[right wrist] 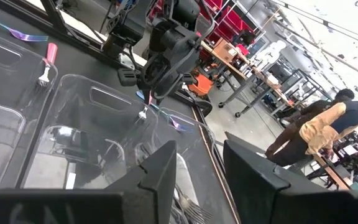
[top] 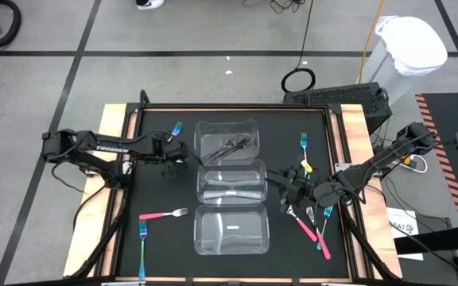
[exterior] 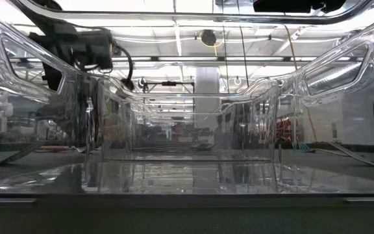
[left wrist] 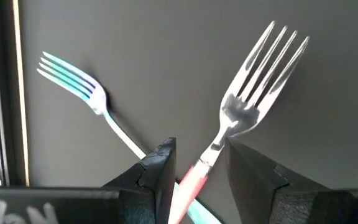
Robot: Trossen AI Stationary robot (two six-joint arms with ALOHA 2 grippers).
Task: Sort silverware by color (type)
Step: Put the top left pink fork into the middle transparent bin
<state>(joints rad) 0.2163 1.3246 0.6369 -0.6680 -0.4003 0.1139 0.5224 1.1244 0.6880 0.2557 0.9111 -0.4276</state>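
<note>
My left gripper [left wrist: 201,149] sits near the desk's far-left area, jaws open over the neck of a pink-handled fork with silver tines [left wrist: 247,106], which lies on the black desk top [top: 157,187]. A teal-handled fork with iridescent tines [left wrist: 73,81] lies on the desk just beside it.

Three clear rectangular plastic containers run down the desk's middle. The far one [top: 227,123] holds dark grey metal forks [top: 233,144].

My right gripper [right wrist: 197,152] is beside the middle container [top: 205,184] on the right side, fingers part open with nothing between them.

One pink fork [top: 161,214] and one teal fork [top: 142,238] lie loose toward the near-left corner. More pink [top: 304,226] and teal [top: 303,147] forks lie along the right edge.
</note>
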